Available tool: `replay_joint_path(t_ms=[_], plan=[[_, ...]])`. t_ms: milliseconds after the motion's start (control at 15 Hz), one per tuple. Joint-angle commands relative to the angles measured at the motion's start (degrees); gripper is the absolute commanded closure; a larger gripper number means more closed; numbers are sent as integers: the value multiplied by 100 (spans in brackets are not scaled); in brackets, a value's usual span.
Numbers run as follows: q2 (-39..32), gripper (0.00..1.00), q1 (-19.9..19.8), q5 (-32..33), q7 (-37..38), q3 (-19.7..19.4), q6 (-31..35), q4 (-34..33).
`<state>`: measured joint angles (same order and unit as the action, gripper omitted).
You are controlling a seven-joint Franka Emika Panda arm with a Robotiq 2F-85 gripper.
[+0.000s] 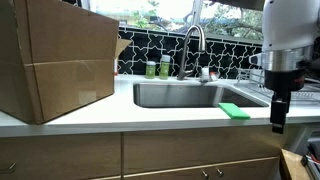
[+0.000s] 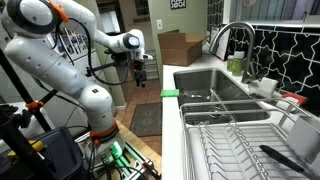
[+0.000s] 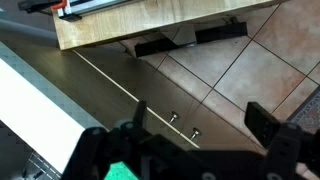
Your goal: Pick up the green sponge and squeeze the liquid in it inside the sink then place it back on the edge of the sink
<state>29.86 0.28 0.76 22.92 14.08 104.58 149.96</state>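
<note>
The green sponge [image 1: 235, 111] lies flat on the white counter at the sink's front edge; it also shows in an exterior view [image 2: 170, 94] and as a green corner at the bottom of the wrist view [image 3: 122, 172]. The steel sink [image 1: 180, 95] [image 2: 215, 85] has a tall curved faucet [image 1: 193, 45]. My gripper [image 1: 277, 120] [image 2: 141, 74] hangs in the air in front of the counter, off to the side of the sponge and apart from it. In the wrist view the gripper [image 3: 200, 125] is open and empty, over cabinet fronts and tiled floor.
A large cardboard box [image 1: 55, 60] stands on the counter beside the sink. Two small green bottles [image 1: 158, 68] stand behind the basin. A wire dish rack [image 2: 235, 140] sits on the counter by the sink. Cabinet drawers with knobs [image 3: 182, 124] are below.
</note>
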Motion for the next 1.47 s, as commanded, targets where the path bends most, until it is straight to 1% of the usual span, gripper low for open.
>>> replay_joint_path(t_ms=[0,400,467,533,800,933,1000,1200,1400], plan=[[-15,0,114,49,45,-110,-15,-9],[-15,0,114,49,45,-110,-15,-9],[-27,0,-22,-68,143,-268,-3,-20],[11,0,-93,-77,223,-344,27,0],[281,0,-482,80,561,-701,216,134],[314,0,-742,100,831,-844,453,141],[294,0,-899,251,967,-860,675,155],[219,0,-1257,581,1365,-901,1508,293],[216,0,-1468,736,1514,-992,2343,542]])
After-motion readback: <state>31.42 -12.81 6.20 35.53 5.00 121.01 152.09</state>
